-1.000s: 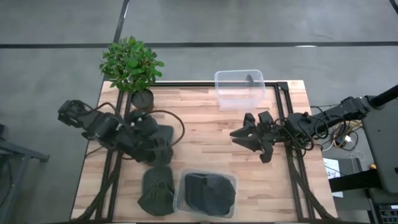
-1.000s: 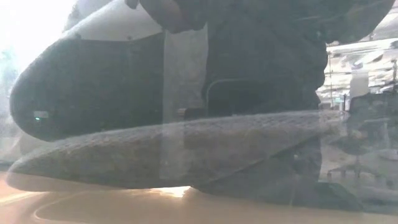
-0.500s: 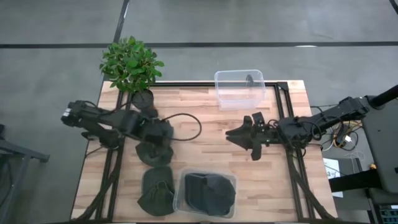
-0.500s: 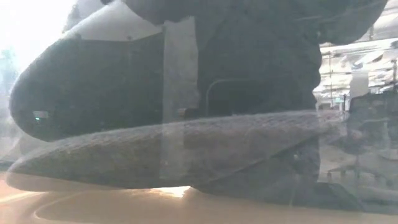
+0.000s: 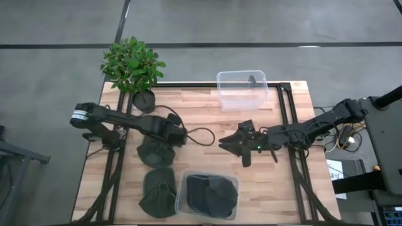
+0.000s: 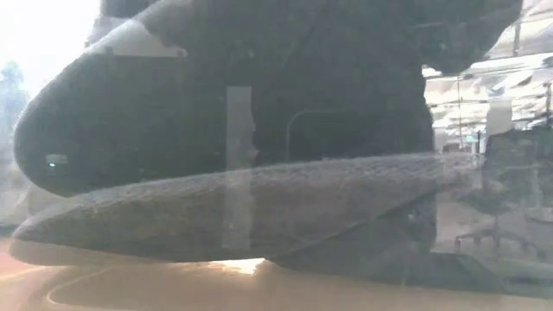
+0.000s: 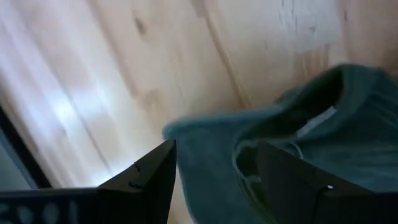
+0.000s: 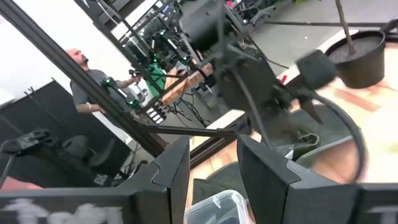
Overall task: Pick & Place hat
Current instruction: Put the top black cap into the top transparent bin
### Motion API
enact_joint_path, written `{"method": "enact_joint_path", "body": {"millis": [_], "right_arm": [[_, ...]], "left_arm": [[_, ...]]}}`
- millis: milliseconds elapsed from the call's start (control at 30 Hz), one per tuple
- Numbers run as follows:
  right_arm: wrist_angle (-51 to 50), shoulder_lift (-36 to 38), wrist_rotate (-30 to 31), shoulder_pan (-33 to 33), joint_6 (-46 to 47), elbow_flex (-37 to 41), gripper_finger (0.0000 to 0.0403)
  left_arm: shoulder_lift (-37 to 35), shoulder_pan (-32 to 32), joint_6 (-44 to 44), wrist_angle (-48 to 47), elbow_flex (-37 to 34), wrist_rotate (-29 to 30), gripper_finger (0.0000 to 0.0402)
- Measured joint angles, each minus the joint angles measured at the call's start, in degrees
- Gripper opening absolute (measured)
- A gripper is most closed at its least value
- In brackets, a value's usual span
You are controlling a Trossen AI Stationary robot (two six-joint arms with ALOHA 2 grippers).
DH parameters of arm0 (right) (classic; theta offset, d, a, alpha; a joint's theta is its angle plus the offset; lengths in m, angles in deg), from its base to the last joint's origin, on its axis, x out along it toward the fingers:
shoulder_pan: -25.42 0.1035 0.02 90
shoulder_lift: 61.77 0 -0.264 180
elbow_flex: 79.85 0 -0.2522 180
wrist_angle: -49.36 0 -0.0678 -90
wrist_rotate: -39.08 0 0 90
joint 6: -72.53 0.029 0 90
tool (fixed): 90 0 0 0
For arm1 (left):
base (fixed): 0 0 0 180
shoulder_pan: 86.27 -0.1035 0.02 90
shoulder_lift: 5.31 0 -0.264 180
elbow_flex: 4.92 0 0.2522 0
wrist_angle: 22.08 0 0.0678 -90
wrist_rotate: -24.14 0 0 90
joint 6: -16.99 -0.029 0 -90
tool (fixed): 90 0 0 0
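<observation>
A dark green hat (image 5: 152, 154) sits under my left gripper (image 5: 164, 141), left of the table's middle; in the left wrist view the hat (image 7: 311, 143) fills the space between the fingers. A second green hat (image 5: 157, 196) lies flat at the near edge. Beside it, a clear tub (image 5: 210, 196) holds more dark hats. My right gripper (image 5: 231, 145) is only partly open over the table's middle and touches nothing. The low view is blocked by the near hat (image 6: 216, 216) and the tub. My left gripper is half open over the hat's rim (image 7: 205, 134), not pinching it. The fingers come from above and from the table's left. The crown lies on the table toward the near side.
A clear bin (image 5: 242, 89) stands at the far edge and a potted plant (image 5: 132, 66) at the far left corner. A black cable (image 5: 195, 133) loops over the table beside the left gripper. Bare wood (image 5: 207, 113) lies between the two grippers. A person (image 8: 87, 87) shows beyond the table.
My left gripper has moved toward the table's right and far edge, leaving the hat on the table. My right arm has stretched out, taking its gripper toward the table's left. The second hat and the tub have stayed put.
</observation>
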Motion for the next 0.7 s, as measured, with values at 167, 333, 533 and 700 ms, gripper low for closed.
{"method": "enact_joint_path", "body": {"millis": [167, 333, 533, 700], "right_arm": [[3.47, -3.07, -0.02, 0.00, 0.29, 0.01, 0.0127], [6.33, -5.40, -0.10, 0.00, 1.74, 0.00, 0.0127], [8.95, -6.95, -0.43, 0.11, 2.29, 0.00, 0.0127], [9.48, -7.06, -0.62, 0.13, 1.81, 0.00, 0.0127]], "left_arm": [[3.95, -0.87, -11.98, 1.79, -0.72, 0.94, 0.0213], [8.05, -1.93, -16.61, 2.91, -0.32, 1.05, 0.0213], [12.37, -2.96, -19.02, 4.67, -0.32, 0.39, 0.0213], [14.43, -2.91, -19.92, 4.95, -0.19, 0.56, 0.0208]]}}
